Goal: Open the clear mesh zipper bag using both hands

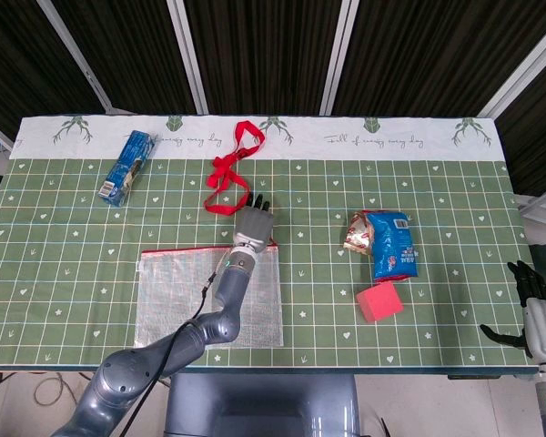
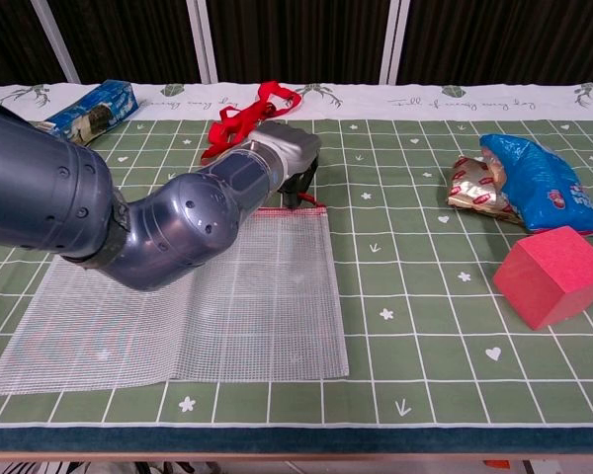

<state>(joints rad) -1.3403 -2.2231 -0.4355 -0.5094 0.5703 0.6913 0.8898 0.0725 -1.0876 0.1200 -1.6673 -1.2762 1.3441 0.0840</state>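
Clear mesh zipper bag lies flat on the bench, left of centre near the front edge, its red zipper strip along the far side. Left hand sits at the bag's far right corner, over the end of the zipper; in the chest view dark fingertips point down at the red zipper end, touching or just above it; cannot tell if they pinch anything or how far the fingers are spread. Left arm crosses over the bag. Right hand is off the bench at the far right edge, well apart from the bag, fingers look loosely spread and holding nothing. Red ribbon lies just beyond the left hand. Blue snack pack at far left. To the right: blue bag, a foil packet touching it, red cube in front.
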